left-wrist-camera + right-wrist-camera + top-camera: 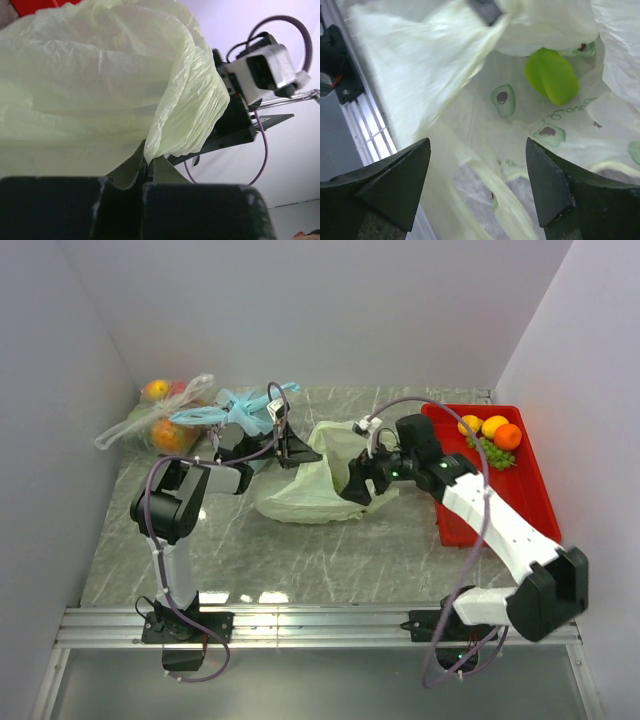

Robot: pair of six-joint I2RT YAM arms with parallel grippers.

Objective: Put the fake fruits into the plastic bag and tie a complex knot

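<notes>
The left pincer (146, 157) is clamped tight on a fold of the bag (300, 495), which lies on the bench (300, 560) between both pincers. The right pincer (477, 145) stands wide at the bag's far side, gripping nothing. The fruits (490, 432) not yet in the bag sit in a tray (505, 505) to its right, close together.

The plastic bag (300, 495) is pale translucent green, printed with small green avocado halves (502, 100) with brown pits. The tray (525, 490) is red, the two round fruits (470, 424) yellow-orange, the ball (508, 436) bright orange, the grape bunch (492, 452) green. The surface (300, 560) is grey veined marble.
</notes>
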